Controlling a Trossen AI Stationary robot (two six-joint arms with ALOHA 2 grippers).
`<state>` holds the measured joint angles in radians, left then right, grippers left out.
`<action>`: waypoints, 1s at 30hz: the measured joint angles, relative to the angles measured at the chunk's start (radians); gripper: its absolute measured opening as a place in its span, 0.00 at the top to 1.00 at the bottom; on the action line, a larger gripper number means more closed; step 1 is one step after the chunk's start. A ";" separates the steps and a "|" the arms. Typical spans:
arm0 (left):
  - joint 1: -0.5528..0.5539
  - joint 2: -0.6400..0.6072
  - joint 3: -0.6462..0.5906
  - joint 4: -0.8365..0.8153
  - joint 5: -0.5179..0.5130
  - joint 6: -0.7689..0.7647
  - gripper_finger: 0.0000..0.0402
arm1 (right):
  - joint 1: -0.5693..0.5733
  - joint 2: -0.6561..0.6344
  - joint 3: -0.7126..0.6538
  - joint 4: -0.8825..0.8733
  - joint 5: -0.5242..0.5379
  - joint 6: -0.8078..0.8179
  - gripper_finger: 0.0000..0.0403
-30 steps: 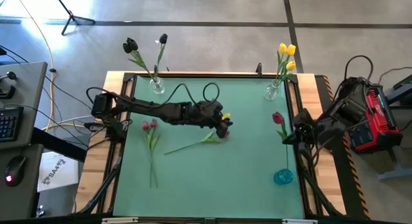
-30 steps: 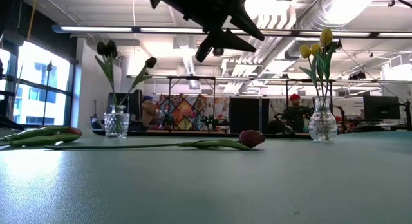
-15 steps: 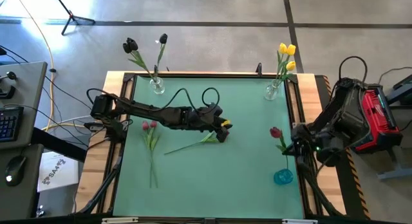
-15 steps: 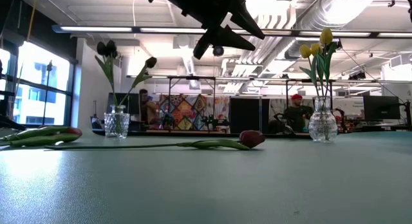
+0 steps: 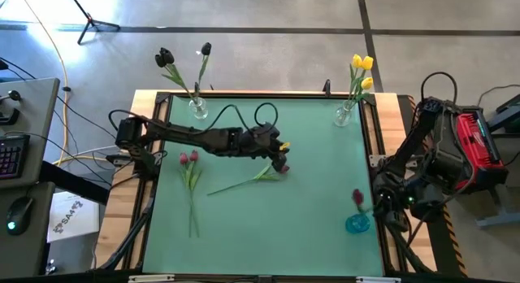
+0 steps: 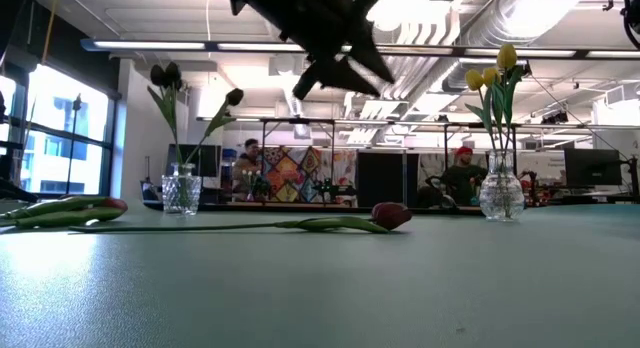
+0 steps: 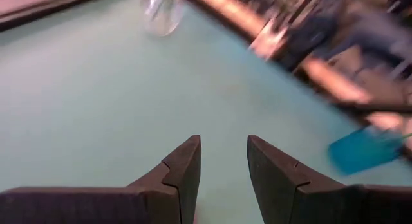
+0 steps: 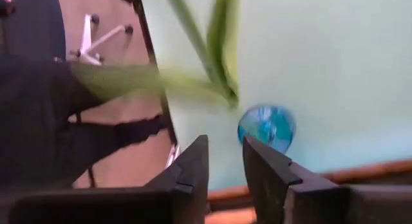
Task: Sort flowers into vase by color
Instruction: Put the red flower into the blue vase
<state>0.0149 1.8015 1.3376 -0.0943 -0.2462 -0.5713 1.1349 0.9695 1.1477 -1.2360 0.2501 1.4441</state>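
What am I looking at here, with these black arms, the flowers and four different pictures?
It is a robot: two dark jointed arms at a green-topped table, each ending in two-fingered jaws. One picture looks straight down, one sits level with the tabletop, and two come from wrist cameras, so the dark prongs there are the jaws. The left arm hovers, jaws open and empty, above a red tulip lying mid-table; two more red tulips lie nearby. The right arm has let go of another long-stemmed red tulip in a small blue vase. At the back, one clear glass vase holds black tulips, another yellow tulips.
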 joint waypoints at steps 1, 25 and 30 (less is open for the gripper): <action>0.004 0.000 0.000 -0.039 0.000 0.009 0.71 | 0.000 0.000 0.000 0.000 -0.028 0.016 0.78; 0.025 0.150 -0.001 -0.572 0.233 0.071 0.71 | -0.001 -0.014 0.236 -0.033 0.112 -0.117 0.72; -0.006 0.150 -0.001 -0.599 0.267 0.078 0.71 | -0.002 -0.014 0.205 -0.043 0.120 -0.109 0.72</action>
<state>0.0085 1.9514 1.3365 -0.6928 0.0212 -0.4934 1.1324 0.9550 1.3525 -1.2787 0.3702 1.3350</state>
